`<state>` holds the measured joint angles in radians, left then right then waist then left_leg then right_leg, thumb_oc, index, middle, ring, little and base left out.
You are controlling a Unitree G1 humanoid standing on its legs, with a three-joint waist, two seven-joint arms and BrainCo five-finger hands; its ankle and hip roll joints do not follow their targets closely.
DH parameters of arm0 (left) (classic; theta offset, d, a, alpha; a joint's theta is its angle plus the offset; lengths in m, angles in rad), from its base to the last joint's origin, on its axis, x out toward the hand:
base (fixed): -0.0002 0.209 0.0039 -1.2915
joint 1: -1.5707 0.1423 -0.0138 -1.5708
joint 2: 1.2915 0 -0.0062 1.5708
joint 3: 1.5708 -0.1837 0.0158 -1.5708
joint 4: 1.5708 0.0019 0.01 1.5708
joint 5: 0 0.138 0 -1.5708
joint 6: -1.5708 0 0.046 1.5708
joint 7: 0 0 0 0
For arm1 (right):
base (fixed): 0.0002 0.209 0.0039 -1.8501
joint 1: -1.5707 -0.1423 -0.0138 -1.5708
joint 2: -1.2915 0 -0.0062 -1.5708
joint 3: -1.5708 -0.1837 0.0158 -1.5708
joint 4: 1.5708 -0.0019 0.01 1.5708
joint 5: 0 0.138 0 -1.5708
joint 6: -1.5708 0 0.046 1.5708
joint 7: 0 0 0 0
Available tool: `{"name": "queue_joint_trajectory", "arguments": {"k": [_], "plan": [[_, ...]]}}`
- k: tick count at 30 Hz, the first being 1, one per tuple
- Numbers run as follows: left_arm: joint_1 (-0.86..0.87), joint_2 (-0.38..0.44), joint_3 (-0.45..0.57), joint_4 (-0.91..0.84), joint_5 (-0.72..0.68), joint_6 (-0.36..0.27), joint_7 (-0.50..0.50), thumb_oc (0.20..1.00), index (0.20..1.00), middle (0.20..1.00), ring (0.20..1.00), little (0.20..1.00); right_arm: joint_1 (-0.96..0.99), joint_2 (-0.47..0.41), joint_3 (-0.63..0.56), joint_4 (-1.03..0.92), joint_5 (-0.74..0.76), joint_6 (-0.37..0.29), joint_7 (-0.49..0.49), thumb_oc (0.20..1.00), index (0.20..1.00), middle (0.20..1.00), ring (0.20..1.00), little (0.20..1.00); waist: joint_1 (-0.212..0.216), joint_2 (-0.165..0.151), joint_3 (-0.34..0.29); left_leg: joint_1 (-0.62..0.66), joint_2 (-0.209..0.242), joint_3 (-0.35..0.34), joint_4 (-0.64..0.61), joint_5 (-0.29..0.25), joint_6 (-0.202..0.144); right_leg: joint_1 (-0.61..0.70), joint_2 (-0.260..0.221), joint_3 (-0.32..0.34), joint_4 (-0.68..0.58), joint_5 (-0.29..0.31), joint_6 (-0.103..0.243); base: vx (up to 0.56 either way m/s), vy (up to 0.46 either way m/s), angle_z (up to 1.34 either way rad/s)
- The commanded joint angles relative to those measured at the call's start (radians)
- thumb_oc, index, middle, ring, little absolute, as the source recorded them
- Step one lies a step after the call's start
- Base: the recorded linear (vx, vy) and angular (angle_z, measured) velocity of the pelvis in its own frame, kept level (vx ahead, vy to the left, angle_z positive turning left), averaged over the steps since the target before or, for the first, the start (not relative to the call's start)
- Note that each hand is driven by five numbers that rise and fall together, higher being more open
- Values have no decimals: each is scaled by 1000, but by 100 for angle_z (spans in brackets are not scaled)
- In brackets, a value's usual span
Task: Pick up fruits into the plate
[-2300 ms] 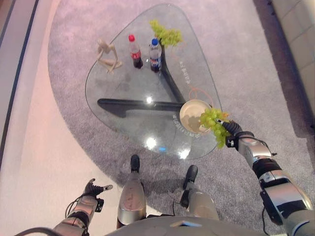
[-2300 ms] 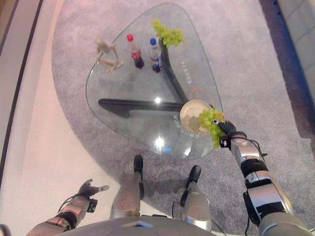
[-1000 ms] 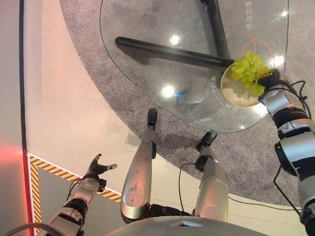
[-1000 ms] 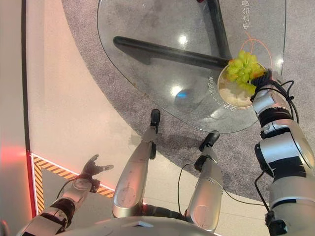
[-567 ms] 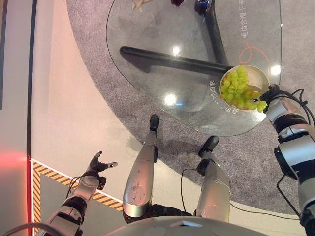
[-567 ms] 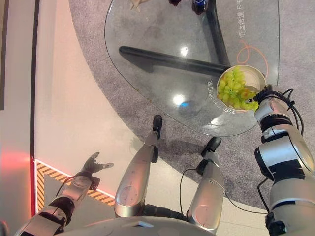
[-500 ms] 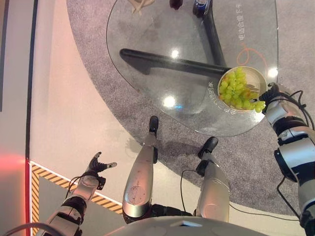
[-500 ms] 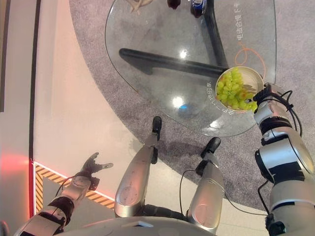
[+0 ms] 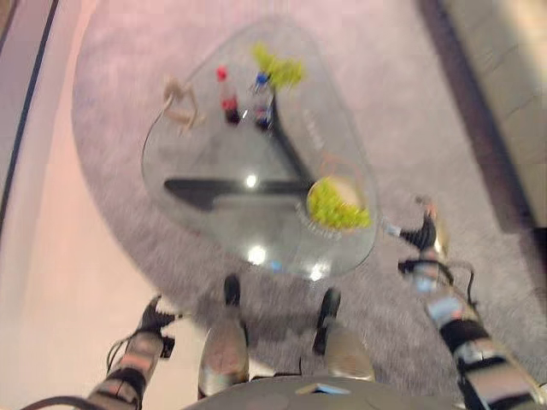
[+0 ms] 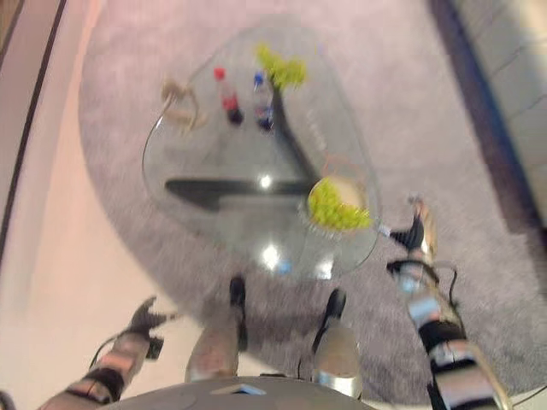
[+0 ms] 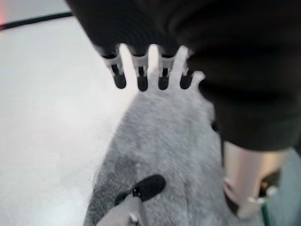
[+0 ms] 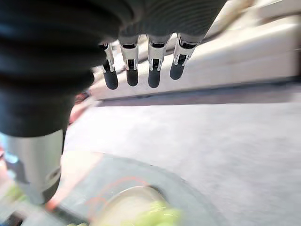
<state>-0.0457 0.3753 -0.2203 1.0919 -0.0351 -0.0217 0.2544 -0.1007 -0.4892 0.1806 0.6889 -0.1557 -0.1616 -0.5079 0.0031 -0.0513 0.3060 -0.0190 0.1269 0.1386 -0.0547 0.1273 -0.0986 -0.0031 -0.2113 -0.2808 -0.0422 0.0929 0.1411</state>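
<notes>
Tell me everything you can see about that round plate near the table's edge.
The plate is a round, shallow, cream-coloured dish resting flat on the glass table, close to the near right rim. A bunch of green grapes lies in it, covering its near and left part, while the far right part is bare. The robot's right hand hangs off the table to its right, apart from it, fingers straight. Its material cannot be told.

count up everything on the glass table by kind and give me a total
Bunches of green grapes: 2, one in the plate, one at the far end
Bottles: 2, red-capped and blue-capped
Plates: 1
Wooden figures: 1
Total: 6
</notes>
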Motion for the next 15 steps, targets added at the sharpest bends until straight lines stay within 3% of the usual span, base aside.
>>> {"name": "queue_joint_trajectory", "arguments": {"k": [1, 7, 15], "plan": [[-13, -23, 6, 75, 68, 28, -35, 1000, 1000, 1000, 1000, 1000, -15, 10, 10, 20, 49, -37, 107, 1000, 1000, 1000, 1000, 1000, -14, 21, -48, 7, -17, 39, 42, -120, 26, -28, 25, 24, 75, -62, 2, 74, 29, -23], [-24, -45, -9, 127, 91, 47, -23, 1000, 1000, 1000, 1000, 1000, 70, 110, 53, 236, 12, -7, 183, 1000, 1000, 1000, 1000, 1000, -43, 16, -143, 70, 1, 76, 34, -136, 26, 25, 8, 42, 50, -53, 17, 76, 4, -25], [-32, -63, -26, 158, 111, 44, -39, 1000, 1000, 1000, 1000, 1000, 88, 170, 61, 459, 2, 47, 224, 1000, 1000, 1000, 1000, 1000, -58, 28, -183, 121, 11, 84, 34, -152, 27, 71, 10, 55, 42, -62, 19, 31, 14, -7]]}}
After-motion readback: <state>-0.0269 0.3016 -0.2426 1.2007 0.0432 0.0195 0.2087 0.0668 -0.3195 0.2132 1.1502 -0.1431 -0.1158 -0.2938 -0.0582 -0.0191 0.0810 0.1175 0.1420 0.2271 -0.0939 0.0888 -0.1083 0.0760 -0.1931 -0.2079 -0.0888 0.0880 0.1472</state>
